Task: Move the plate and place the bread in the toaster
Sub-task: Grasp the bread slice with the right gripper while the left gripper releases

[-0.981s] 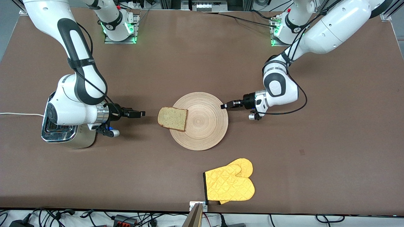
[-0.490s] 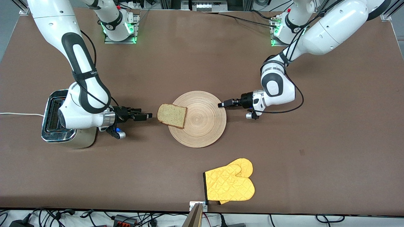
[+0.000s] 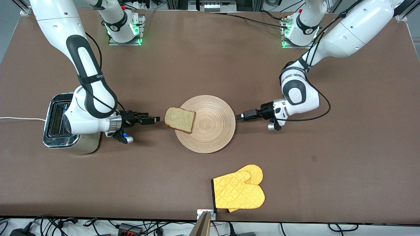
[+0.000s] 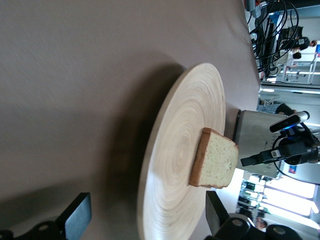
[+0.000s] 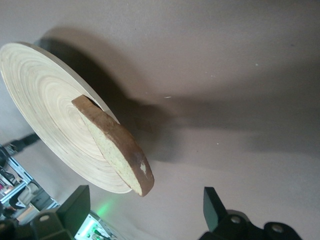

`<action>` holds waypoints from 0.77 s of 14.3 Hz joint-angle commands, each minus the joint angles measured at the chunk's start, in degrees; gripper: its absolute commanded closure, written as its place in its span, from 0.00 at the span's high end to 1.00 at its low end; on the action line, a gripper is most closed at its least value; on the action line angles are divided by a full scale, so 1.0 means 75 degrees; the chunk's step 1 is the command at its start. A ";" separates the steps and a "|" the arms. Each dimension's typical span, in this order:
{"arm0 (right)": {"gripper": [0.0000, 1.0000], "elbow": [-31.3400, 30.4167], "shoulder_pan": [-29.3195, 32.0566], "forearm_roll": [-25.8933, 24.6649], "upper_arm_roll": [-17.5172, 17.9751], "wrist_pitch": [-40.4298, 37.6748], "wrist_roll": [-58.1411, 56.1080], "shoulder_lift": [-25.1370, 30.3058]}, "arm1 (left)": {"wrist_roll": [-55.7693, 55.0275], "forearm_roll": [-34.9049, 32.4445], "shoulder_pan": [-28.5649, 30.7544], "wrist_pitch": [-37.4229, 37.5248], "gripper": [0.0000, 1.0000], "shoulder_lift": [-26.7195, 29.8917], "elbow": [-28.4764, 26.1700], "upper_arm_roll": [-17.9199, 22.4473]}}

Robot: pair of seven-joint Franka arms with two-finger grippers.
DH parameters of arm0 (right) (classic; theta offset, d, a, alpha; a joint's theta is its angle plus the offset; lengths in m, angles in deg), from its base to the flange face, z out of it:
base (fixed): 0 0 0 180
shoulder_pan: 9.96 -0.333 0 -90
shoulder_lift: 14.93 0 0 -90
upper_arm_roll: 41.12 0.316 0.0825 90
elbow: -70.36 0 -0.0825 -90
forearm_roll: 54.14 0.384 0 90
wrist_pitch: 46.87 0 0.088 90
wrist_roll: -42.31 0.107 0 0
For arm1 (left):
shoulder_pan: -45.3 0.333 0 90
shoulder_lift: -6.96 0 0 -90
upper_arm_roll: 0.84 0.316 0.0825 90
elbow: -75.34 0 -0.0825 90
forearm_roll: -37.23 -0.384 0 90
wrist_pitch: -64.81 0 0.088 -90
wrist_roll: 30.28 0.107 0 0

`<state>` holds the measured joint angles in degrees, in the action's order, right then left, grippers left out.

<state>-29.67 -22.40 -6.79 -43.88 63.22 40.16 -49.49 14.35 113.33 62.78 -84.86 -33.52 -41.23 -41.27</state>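
The pale wooden plate [image 3: 210, 131] lies mid-table. The bread [image 3: 179, 119] lies on its rim toward the right arm's end and overhangs the edge. The chrome toaster [image 3: 57, 126] stands at the right arm's end, partly under that arm. My right gripper [image 3: 157, 119] is open, low, just short of the bread's overhanging crust [image 5: 117, 140]; in its wrist view [image 5: 145, 192] the fingers stand wide of the slice. My left gripper [image 3: 240, 116] is open and empty just off the plate's rim [image 4: 150, 165] at the left arm's end; its own view [image 4: 146, 200] shows the rim between the fingers.
A yellow oven mitt [image 3: 239, 191] lies near the table's front edge, nearer the camera than the plate. The toaster's white cord [image 3: 19, 118] runs off the table's end.
My left gripper has drawn back from the plate's rim toward the left arm's end. My right gripper has moved closer to the bread. The plate has shifted slightly away from the camera.
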 commanded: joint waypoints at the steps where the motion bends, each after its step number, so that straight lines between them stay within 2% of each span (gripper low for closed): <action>1: 1.00 0.0024 -0.0086 0.0715 0.0028 0.0063 -0.0556 -0.0185 | 0.0062 -0.1246 0.0571 0.0523 1.00 0.0533 -0.0102 0.0153; 3: 1.00 0.0024 -0.0262 0.1302 0.0017 0.0087 -0.0756 -0.0302 | -0.0008 -0.2556 0.1333 0.1460 1.00 0.0603 0.0049 0.0212; 6: 1.00 0.0036 -0.0391 0.1316 0.0017 0.0344 -0.0850 -0.0431 | -0.1233 -0.5051 0.1956 0.2152 1.00 0.1293 0.0318 0.0247; 8: 1.00 0.0036 -0.0520 0.1316 0.0017 0.0543 -0.0874 -0.0490 | -0.2371 -0.6343 0.2179 0.3484 1.00 0.1354 0.1240 0.0480; 9: 1.00 0.0036 -0.0532 0.1316 0.0017 0.0625 -0.0874 -0.0513 | -0.2770 -0.7138 0.2192 0.4338 1.00 0.1296 0.1965 0.0713; 11: 1.00 0.0047 -0.0637 0.1328 0.0017 0.0684 -0.0874 -0.0560 | -0.3311 -0.8243 0.2203 0.5420 1.00 0.1260 0.2953 0.0798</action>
<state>-29.59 -26.19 1.39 -43.61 67.34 35.14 -53.09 -6.00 58.18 80.04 -51.46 -23.77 -26.16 -36.50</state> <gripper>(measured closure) 0.000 0.000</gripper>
